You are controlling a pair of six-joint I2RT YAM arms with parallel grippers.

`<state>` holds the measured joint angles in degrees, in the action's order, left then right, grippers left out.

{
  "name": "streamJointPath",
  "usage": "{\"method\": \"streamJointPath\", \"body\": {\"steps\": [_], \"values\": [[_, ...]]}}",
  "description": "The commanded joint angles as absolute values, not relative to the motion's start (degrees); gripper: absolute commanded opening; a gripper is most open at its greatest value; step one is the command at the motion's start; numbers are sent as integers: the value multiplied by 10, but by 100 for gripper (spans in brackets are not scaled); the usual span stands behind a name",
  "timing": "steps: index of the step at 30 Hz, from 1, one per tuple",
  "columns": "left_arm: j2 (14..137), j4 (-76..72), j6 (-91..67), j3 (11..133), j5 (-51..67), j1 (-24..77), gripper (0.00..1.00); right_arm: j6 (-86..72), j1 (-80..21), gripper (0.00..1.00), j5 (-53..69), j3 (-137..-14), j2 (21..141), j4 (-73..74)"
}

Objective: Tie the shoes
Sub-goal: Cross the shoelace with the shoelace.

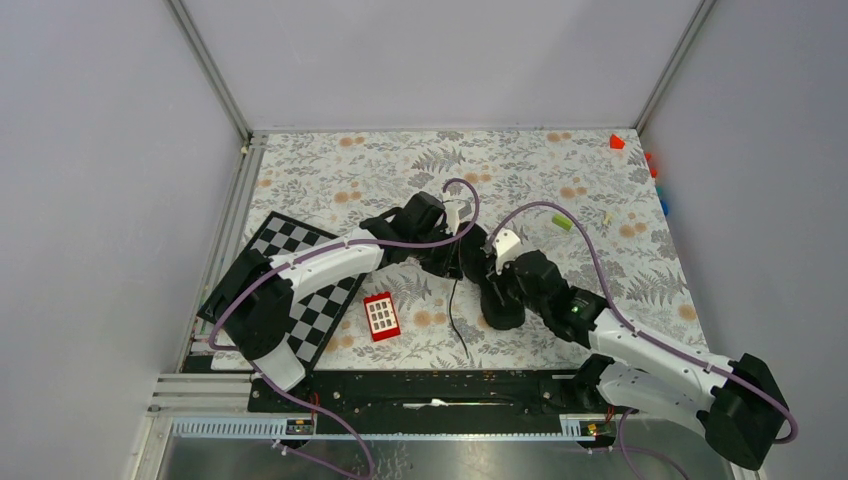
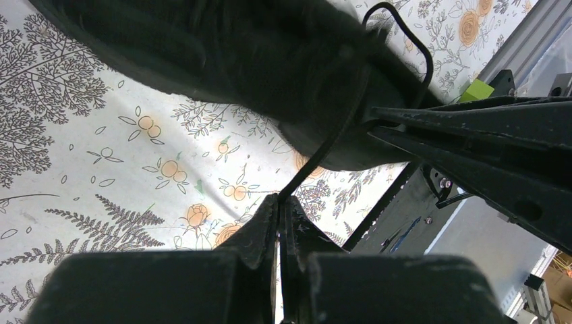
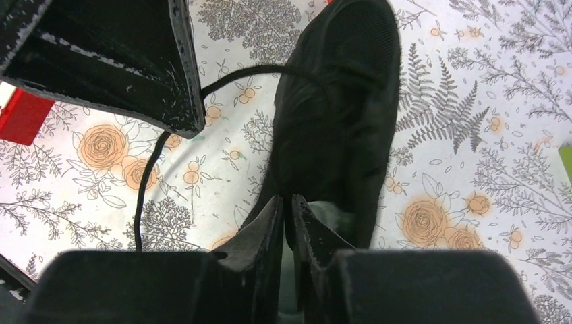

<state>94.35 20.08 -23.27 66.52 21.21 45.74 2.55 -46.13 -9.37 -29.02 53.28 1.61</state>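
Note:
The black shoe [image 1: 503, 312] lies on the floral cloth between both grippers. In the left wrist view it [image 2: 256, 61] fills the top. My left gripper [image 2: 280, 200] is shut on a thin black lace [image 2: 324, 145] that runs taut up to the shoe. In the top view this gripper [image 1: 456, 262] sits just left of the shoe. My right gripper [image 3: 287, 200] is shut on a black lace above the shoe, with pale grey insole beside it. A loose lace [image 3: 143, 196] hangs down to the left; it also trails toward the near edge in the top view [image 1: 458, 325].
A chessboard [image 1: 300, 290] lies at the left, with a red block with white squares [image 1: 381, 316] beside it. A green block [image 1: 563, 223] lies right of the shoe. A red block [image 1: 617, 142] and other coloured blocks [image 1: 655, 170] sit at the far right wall.

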Motion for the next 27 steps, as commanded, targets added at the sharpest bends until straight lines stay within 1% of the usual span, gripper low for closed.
{"method": "streamJointPath", "body": {"steps": [1, 3, 6, 7, 9, 20, 27], "values": [[925, 187, -221, 665, 222, 454, 0, 22, -462, 17, -84, -337, 545, -4], [925, 186, -221, 664, 222, 454, 0, 23, -462, 19, -82, -341, 555, -4], [925, 186, -221, 662, 222, 454, 0, 22, -463, 19, -81, -345, 563, -4], [923, 185, -221, 662, 222, 454, 0, 23, -462, 14, -79, -346, 564, -4], [923, 184, -221, 660, 222, 453, 0, 24, -462, 0, -75, -346, 565, -4], [920, 184, -222, 657, 222, 451, 0, 20, -459, 0, -125, -322, 529, -18], [914, 184, -222, 655, 220, 450, 0, 26, -447, 0, -110, -334, 548, -16]]}}
